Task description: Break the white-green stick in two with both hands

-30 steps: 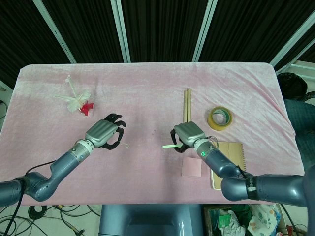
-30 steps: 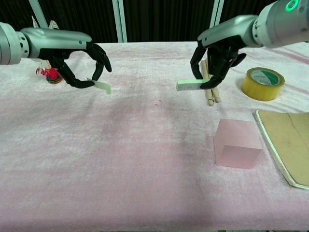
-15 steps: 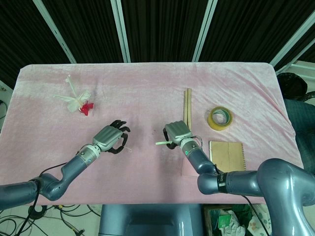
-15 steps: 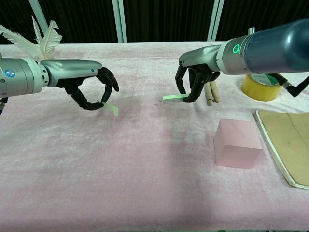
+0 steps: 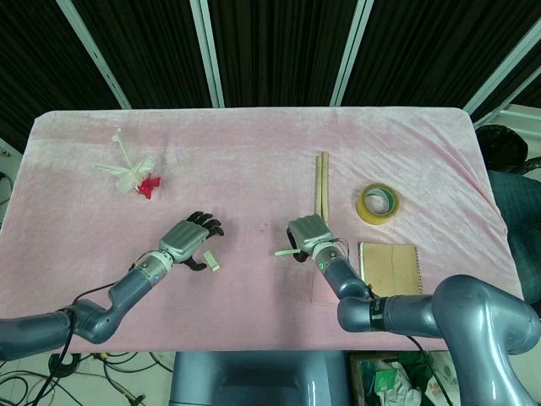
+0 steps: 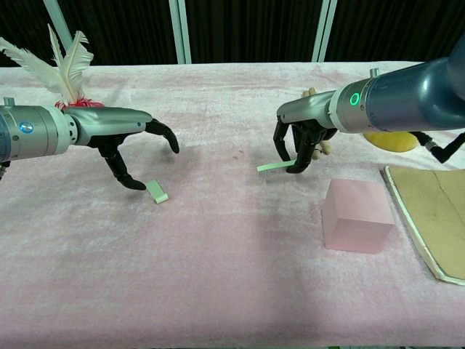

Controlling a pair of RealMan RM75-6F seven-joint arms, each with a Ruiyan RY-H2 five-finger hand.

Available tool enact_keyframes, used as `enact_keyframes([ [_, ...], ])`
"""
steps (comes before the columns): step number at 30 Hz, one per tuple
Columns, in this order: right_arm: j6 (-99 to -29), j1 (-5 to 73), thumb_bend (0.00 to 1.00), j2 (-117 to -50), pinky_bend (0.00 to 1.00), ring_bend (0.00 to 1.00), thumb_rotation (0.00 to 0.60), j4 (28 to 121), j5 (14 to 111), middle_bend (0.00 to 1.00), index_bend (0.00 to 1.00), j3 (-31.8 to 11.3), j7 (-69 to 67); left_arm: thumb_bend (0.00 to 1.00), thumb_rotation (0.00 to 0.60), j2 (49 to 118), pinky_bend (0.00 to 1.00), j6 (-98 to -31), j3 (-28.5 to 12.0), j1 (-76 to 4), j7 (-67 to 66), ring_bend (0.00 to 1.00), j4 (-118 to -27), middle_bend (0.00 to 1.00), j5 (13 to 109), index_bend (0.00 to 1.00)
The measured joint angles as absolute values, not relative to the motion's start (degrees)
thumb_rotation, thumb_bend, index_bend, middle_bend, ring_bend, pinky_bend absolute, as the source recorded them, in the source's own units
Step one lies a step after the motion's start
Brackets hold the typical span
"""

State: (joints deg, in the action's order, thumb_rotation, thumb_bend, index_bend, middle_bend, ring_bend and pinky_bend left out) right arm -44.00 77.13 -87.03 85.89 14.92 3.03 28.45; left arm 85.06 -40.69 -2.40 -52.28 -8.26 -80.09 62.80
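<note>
Nearest the robot in the chest view, a pink cube [image 6: 360, 216] sits on the pink tablecloth [image 6: 218, 276], with a brown notebook [image 6: 429, 214] just beside it at 3 o'clock. In the head view the notebook [image 5: 389, 262] shows as a spiral-bound pad at the cloth's near right.

The white-green stick is in two pieces. One short piece [image 6: 157, 192] lies flat on the cloth, touching or just under a fingertip of the left hand [image 6: 138, 149]; whether the finger presses on it cannot be told. That hand's fingers are spread apart and hold nothing. In the head view the same piece [image 5: 213, 262] lies at 4 o'clock from the left hand [image 5: 188, 238].

The other piece [image 6: 275, 166] is pinched in the right hand [image 6: 299, 142], fingers clamped on one end, the free end pointing toward 9 o'clock just above the cloth. The head view shows it [image 5: 286, 251] sticking out leftward from the right hand [image 5: 306, 235].

Farther back, two wooden sticks [image 5: 321, 186] lie side by side, running toward 12 o'clock beyond the right hand. A roll of yellow tape [image 5: 377, 203] lies at 3 o'clock from them. At the far left, a white feather shuttlecock with a red base [image 5: 133, 173] rests on the cloth.
</note>
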Motion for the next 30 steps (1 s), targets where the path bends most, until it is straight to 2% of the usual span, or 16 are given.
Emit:
enact_keyframes([
  [9,-40.9,78.0,0.06,-84.3,0.96,0.98,0.6,87.2,10.9,1.0,0.08,2.8,29.3,0.1,0.6,82.6,0.0,-41.7,-4.8,-52.5,-9.3,0.0,-84.4,0.04,60.4,0.02],
  [19,-42.0,75.9,0.06,-76.5,0.94,0.96,0.6,90.6,12.0,0.98,0.07,0.8,25.9,0.1,0.6,77.7,0.0,-44.2,-8.3,-52.4,-8.3,0.0,-89.0,0.04,60.2,0.02],
  [22,-44.1,74.2,0.06,-72.4,0.86,0.87,0.6,92.7,14.0,0.86,0.07,0.0,24.2,0.1,0.6,76.0,0.0,-46.2,-9.5,-52.2,-8.2,0.0,-90.7,0.04,61.1,0.03],
  [25,-47.2,71.2,0.06,-66.1,0.71,0.71,0.6,96.1,17.4,0.64,0.07,-0.3,22.0,0.1,0.6,73.7,0.0,-48.4,-10.9,-51.6,-7.7,0.0,-93.3,0.04,62.0,0.05],
  [28,-50.1,67.2,0.06,-60.1,0.53,0.53,0.6,99.5,21.4,0.45,0.07,-0.1,19.5,0.1,0.6,71.0,0.0,-51.0,-12.0,-50.6,-7.1,0.0,-96.4,0.04,62.9,0.1],
  [30,-52.1,64.3,0.06,-57.0,0.35,0.39,0.6,101.4,24.5,0.33,0.07,0.2,17.6,0.11,0.6,68.9,0.0,-53.1,-12.5,-49.6,-7.4,0.0,-98.7,0.04,63.3,0.12],
])
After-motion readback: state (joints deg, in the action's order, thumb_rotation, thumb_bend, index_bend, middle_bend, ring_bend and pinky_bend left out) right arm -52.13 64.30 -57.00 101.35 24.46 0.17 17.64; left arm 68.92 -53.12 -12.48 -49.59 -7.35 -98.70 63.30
